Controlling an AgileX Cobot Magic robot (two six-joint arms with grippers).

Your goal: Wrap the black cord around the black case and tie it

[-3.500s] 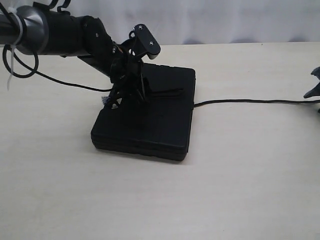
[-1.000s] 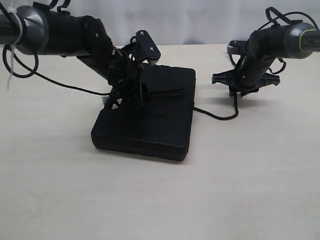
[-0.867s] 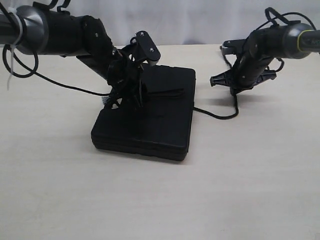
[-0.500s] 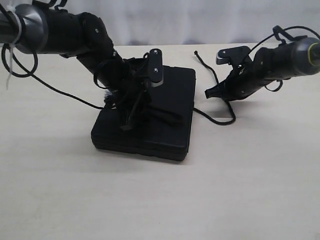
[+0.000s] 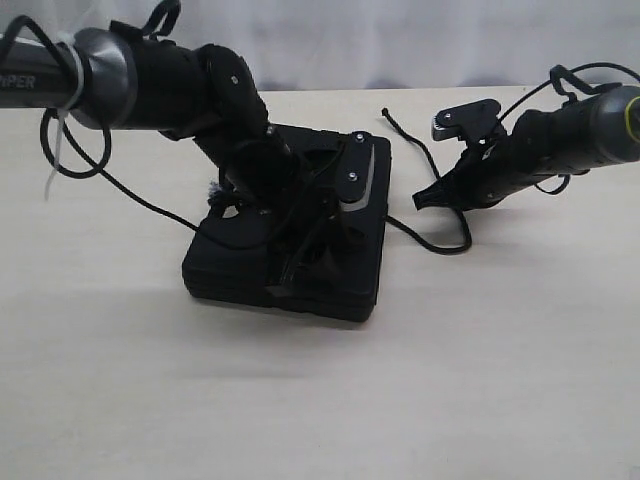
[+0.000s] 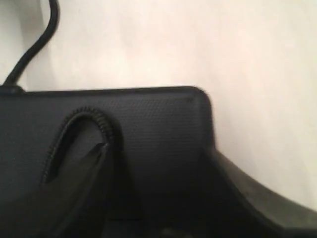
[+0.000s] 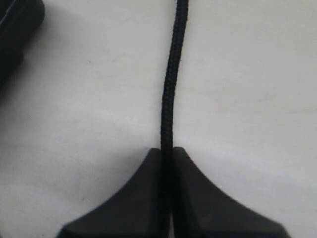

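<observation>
The black case [image 5: 225, 268] is lying flat on the worktop [image 5: 300, 400], about midway between the left and right edges and closer to the far edge. The black cord [image 5: 445, 243] is being led out from the case's right side, curled in a slack loop on the worktop and taken up to the right end effector [image 7: 167, 151]. Its free tail is trailing on towards the far edge. In the right wrist view the cord is being pinched between the two closed fingertips.

A few seconds ago the cord was being held taut in a straight line towards the right edge. Since then the right arm has been brought in close beside the case, and the tension is being given up.

The left end effector [image 5: 300, 252] has been swung down across the top of the case and is now being pointed towards the near edge. In the left wrist view its fingers [image 6: 94, 163] are being held apart, with bare case surface between them. A bend of cord is arching over one fingertip, and nothing is seen clamped. The frayed tuft [image 5: 213, 190] is showing at the case's left side.

By the look of it, slack is being made so that the free length can be carried over the case. No full turn around the case is visible yet, so both the wrap and the knot are judged to be outstanding.
</observation>
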